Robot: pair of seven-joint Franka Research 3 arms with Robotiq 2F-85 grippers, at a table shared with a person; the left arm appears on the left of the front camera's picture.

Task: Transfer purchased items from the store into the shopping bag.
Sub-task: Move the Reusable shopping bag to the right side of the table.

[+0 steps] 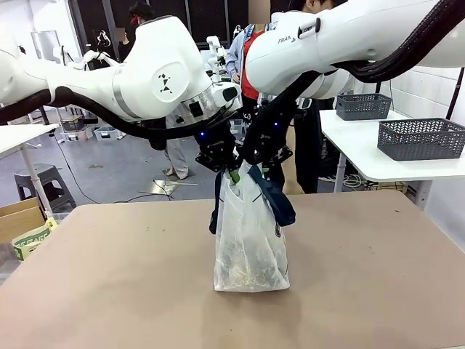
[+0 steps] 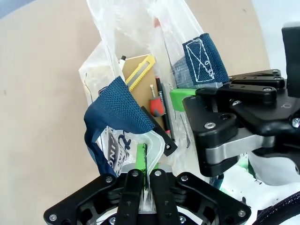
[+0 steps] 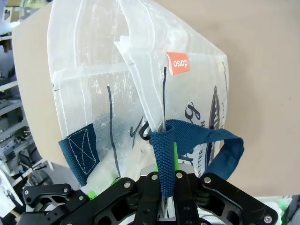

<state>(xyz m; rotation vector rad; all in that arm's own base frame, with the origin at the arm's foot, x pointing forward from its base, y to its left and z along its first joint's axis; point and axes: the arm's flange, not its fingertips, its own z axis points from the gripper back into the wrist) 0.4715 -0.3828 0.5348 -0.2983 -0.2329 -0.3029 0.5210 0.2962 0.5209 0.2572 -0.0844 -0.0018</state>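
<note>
Shopping bag [image 1: 251, 247] contents blurred through plastic in front view; items [image 2: 157, 107] partly hidden under strap [image 2: 119, 105], kinds indistinct.

My left gripper [image 1: 229, 173] and right gripper [image 1: 256, 167] meet above the middle of the brown table [image 1: 378, 276], both pinched on the top edge of the shopping bag [image 1: 251, 243]; it stands upright, its navy handles [image 1: 282, 205] drooping at either side; two grey mesh baskets [image 1: 421, 138] sit far right.

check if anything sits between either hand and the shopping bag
Only the bag's own navy strap, at the right hand: the left hand and right hand are both shut on the top edge of the shopping bag, which stands on the table.
</note>
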